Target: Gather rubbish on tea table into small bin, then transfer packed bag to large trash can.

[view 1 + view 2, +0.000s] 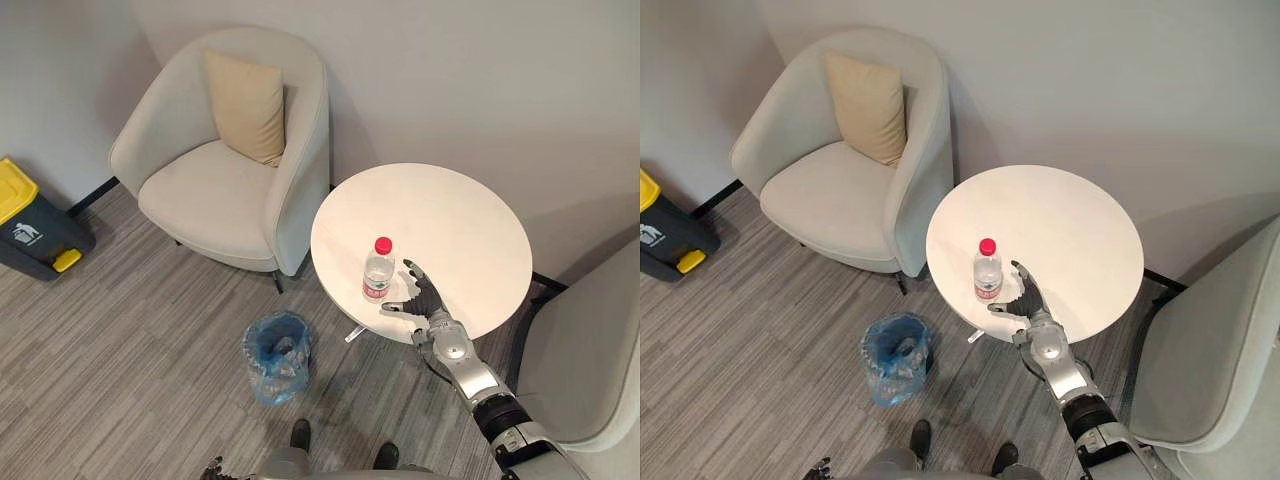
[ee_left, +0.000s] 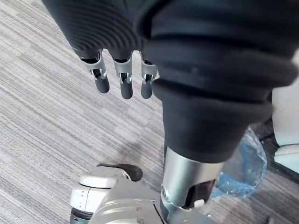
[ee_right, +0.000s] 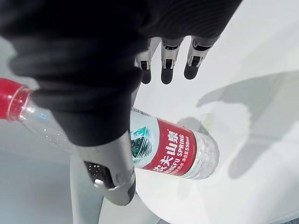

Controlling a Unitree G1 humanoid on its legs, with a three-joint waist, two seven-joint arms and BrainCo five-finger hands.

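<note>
With the right hand spread just beside the upright bottle near the table edge (it looks empty, so light), a glancing touch could tip it off; the left hand hangs slack.

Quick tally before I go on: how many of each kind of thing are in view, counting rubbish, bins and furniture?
Bottles: 1, the bottle
Bins: 2, the small bin and the large trash can
Tables: 1, the tea table
Armchairs: 2, the left armchair and the right armchair
Cushions: 1, the cushion
Total: 7
</note>
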